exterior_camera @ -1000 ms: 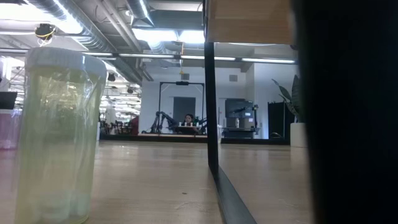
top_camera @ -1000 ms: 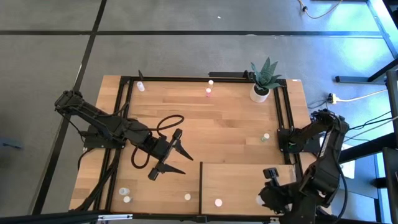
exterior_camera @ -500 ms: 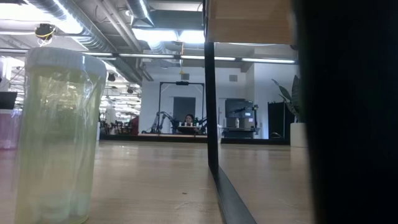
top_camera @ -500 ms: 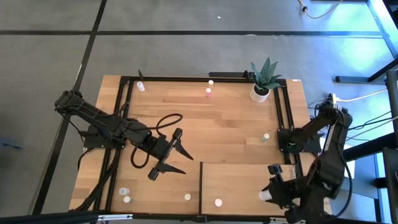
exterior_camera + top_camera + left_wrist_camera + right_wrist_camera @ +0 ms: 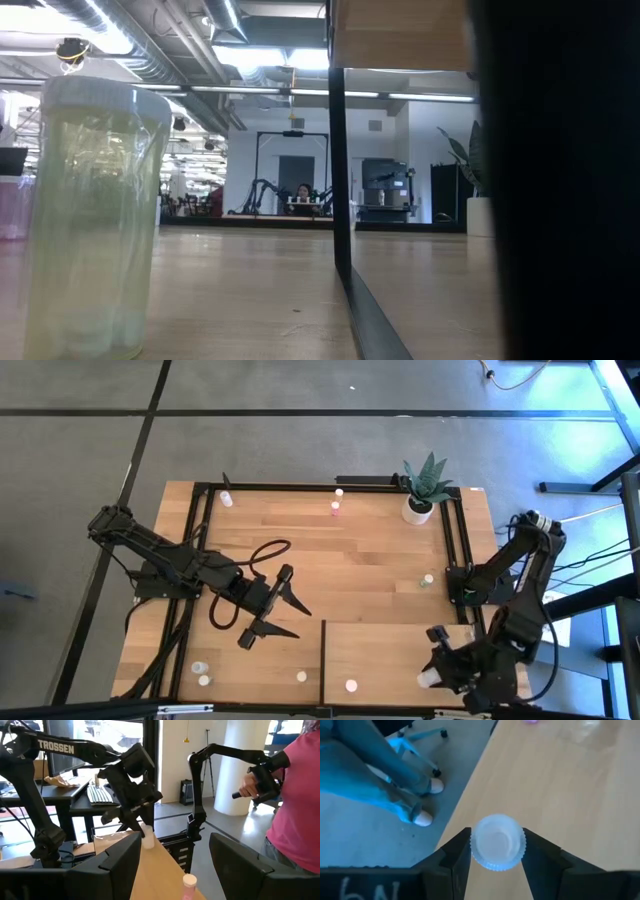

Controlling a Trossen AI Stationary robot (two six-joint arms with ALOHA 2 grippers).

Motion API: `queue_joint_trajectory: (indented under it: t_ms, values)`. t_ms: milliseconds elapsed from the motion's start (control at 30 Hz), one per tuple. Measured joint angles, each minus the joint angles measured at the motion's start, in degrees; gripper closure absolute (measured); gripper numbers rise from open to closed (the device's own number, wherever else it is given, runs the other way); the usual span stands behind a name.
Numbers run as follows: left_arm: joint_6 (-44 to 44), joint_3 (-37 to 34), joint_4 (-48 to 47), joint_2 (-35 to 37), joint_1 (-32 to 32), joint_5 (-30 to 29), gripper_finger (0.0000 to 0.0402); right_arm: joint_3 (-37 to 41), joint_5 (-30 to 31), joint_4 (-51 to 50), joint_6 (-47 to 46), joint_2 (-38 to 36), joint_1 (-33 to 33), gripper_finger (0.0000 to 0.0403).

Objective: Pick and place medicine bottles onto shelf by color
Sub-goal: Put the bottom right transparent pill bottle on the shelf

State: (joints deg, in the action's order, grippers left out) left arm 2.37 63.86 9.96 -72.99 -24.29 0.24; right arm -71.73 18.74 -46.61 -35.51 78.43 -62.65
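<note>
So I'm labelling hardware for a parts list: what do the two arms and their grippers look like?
Both arms are dark and jointed. The left arm trails a looping black cable, and its gripper ends in two slim pointed fingers. The right arm carries white TROSSEN lettering. The right gripper has broad, flat black fingers.

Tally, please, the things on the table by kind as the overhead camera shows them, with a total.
Medicine bottles that can be made out: 9
Shelf: 1
Potted plant: 1
Robot arms: 2
Total: 13
</note>
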Motion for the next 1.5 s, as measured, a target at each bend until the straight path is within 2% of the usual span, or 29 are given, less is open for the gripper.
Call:
queue_joint_trajectory:
  t_ms: [367, 867, 1233, 1500]
  values:
    - [0.0, 0.0, -0.2, 0.0, 0.0, 0.0, 0.0173, 0.9, -0.9, 0.1, 0.0, 2.8, 0.1, 0.0246]
    - [0.0, 0.0, -0.2, 0.0, 0.0, 0.0, 0.0173, 0.9, -0.8, 0.1, 0.3, 2.9, 0.1, 0.0244]
    - [0.0, 0.0, -0.2, 0.0, 0.0, 0.0, 0.0173, 0.9, -0.5, 0.1, 1.5, 2.9, 0.1, 0.0187]
    - [0.0, 0.0, -0.2, 0.0, 0.0, 0.0, 0.0173, 0.9, -3.4, 1.4, 2.8, 2.8, 0.1, 0.0183]
